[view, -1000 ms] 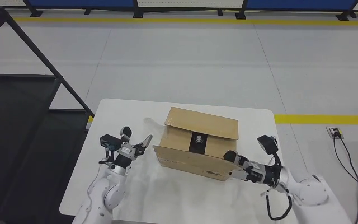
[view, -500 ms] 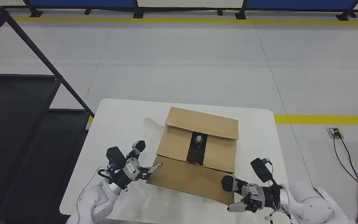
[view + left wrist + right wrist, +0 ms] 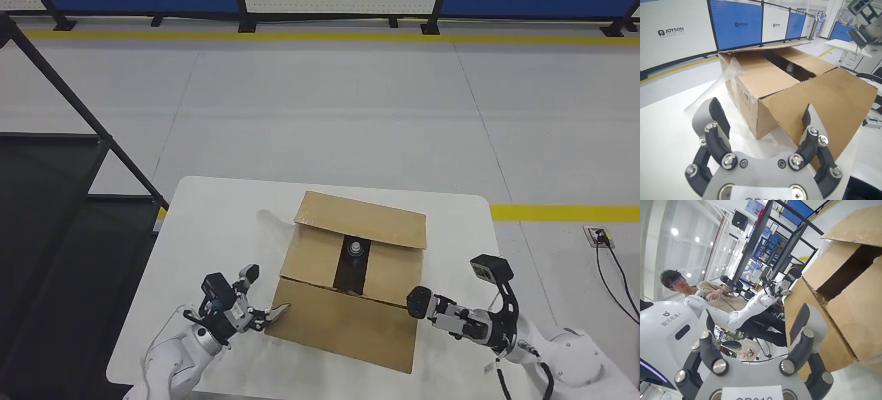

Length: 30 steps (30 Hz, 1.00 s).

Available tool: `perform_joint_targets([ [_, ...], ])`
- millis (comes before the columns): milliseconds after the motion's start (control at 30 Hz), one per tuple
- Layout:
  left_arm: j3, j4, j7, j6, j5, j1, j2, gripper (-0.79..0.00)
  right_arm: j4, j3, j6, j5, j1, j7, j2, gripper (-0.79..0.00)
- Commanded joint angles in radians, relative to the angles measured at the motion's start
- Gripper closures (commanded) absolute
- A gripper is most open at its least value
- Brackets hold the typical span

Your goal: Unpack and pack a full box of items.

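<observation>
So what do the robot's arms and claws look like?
The left arm and right arm are smooth white shells. The left claw and right claw each have a silver plate with shiny screws, curved black links, two silver fingers with black pads, and a white label.

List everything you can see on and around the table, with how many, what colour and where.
table: one, white, in front of the robot
cardboard box: one, brown, mid-table, near flap folded out towards the robot, far flap raised
capped item: one, pale cap, in the dark gap between the box's inner flaps
tape strip: one, clear, sticking out from a top corner of the box
black frame: one, on the floor beside the table
floor lines: two, yellow, one along the far panels, one beside the table
left gripper: one, grey and black, jaws open, at the near flap's corner
right gripper: one, grey and black, jaws open, at the flap's other side
</observation>
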Motion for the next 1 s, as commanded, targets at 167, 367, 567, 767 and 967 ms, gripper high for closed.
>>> perform_joint_targets([
  [167,0.019,0.021,0.011,0.021,-0.030,-0.010,-0.001,-0.785,0.018,-0.022,0.149,0.012,0.028,-0.113,-0.012,-0.785],
  [367,0.028,0.022,0.022,0.038,-0.031,-0.017,0.001,-0.785,0.119,-0.100,0.335,0.016,0.150,-0.177,-0.041,-0.785],
  [567,0.030,0.022,0.024,0.038,-0.042,-0.019,0.004,-0.785,0.218,-0.168,0.389,0.015,0.245,-0.263,-0.076,-0.785],
  [767,0.029,0.029,0.027,0.044,-0.062,-0.022,0.006,-0.785,0.316,-0.214,0.338,0.062,0.338,-0.334,-0.116,-0.785],
  [967,0.032,0.036,0.020,0.048,-0.081,-0.030,0.008,-0.785,0.340,-0.233,0.249,0.007,0.398,-0.503,-0.151,-0.785],
])
